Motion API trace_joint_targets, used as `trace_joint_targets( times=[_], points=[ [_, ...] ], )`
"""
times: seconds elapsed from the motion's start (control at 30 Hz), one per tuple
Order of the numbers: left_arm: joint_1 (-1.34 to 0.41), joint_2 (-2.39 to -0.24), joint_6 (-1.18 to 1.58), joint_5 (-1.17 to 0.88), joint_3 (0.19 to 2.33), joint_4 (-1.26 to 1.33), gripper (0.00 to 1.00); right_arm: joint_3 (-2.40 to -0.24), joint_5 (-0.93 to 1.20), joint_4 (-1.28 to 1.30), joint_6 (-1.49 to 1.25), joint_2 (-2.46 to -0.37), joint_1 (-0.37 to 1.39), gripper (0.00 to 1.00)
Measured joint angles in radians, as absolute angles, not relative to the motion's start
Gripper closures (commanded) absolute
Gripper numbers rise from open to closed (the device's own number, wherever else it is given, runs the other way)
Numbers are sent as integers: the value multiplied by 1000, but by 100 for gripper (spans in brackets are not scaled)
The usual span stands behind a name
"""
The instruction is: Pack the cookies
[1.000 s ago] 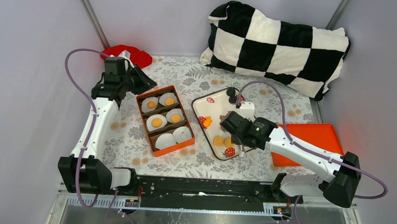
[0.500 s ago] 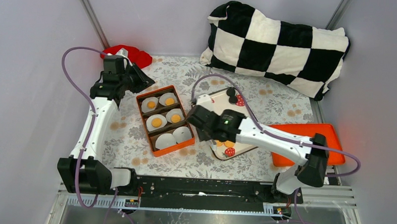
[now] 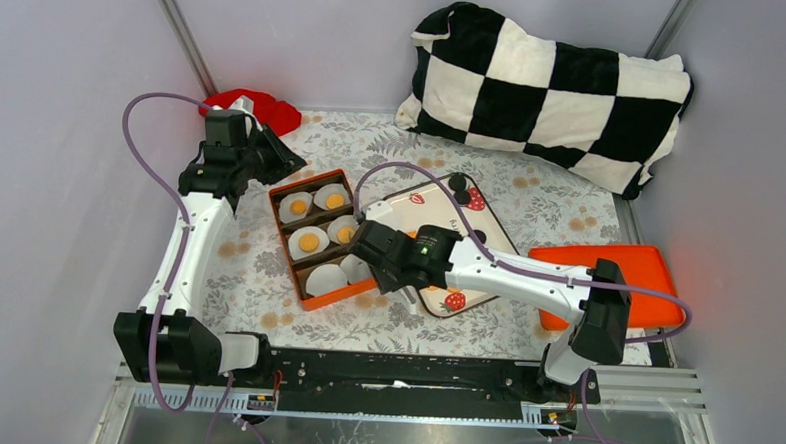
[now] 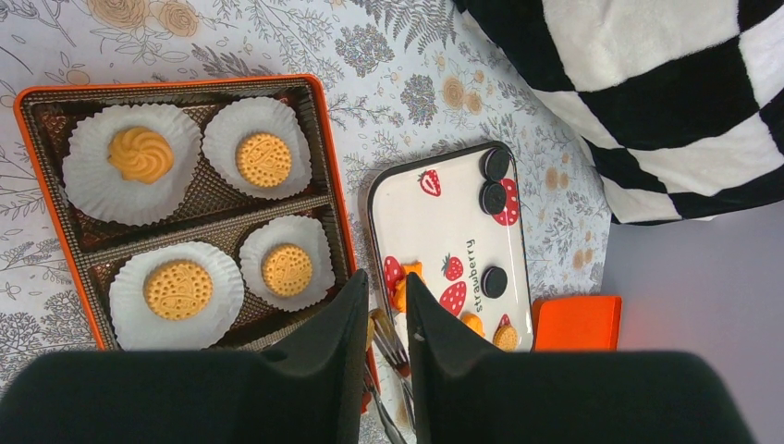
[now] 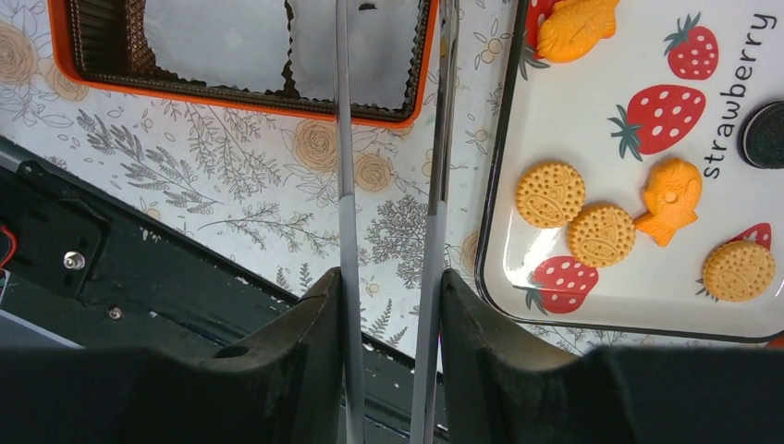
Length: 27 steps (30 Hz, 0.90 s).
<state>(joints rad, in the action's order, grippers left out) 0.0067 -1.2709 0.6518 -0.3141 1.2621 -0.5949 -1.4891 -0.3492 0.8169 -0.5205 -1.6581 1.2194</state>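
Nearest the robot, the right tool [image 5: 390,282] was clamped on a pair of metal tongs [image 5: 344,185], whose two long prongs stood slightly apart and reached forward over the flowered desk [image 3: 256,276] to the near end of the orange box [image 5: 231,92]. One prong lay over the right-hand one of the two empty paper cups [image 5: 217,28] there, probably because those were the only unfilled spots. The tips ran out of the wrist view, so whether they carried a cookie could not be told. Just right of the box lay the white strawberry tray [image 5: 555,111], the supply. On it sat loose cookies [image 5: 550,194]: round golden ones, orange fish-like pieces and black rounds towards its far end. It was set close beside the box, apparently so that each transfer stayed short. Further on, the box's middle and far sections held four filled cups [image 4: 177,289], one cookie in each, so packing looked about two thirds done. Above the desk's far left, the left tool [image 4: 384,277] hovered with its fingers only narrowly parted and nothing seen gripped, seemingly held back clear of the working arm. An orange lid [image 3: 647,263] lay at the right. A red cloth [image 3: 259,106] and a black-and-white checked pillow [image 3: 555,89] rested against the back wall.
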Motion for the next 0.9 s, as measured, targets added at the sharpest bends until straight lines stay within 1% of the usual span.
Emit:
trace_joint_targets(
  times=[0.43, 0.9],
  points=[
    [7, -1266, 652, -315, 1262, -596, 74, -1491, -377, 828, -521, -1656, 1327, 100],
    [7, -1246, 652, -315, 1249, -597, 74, -1514, -408, 874, -539, -1645, 1386, 100]
  ],
)
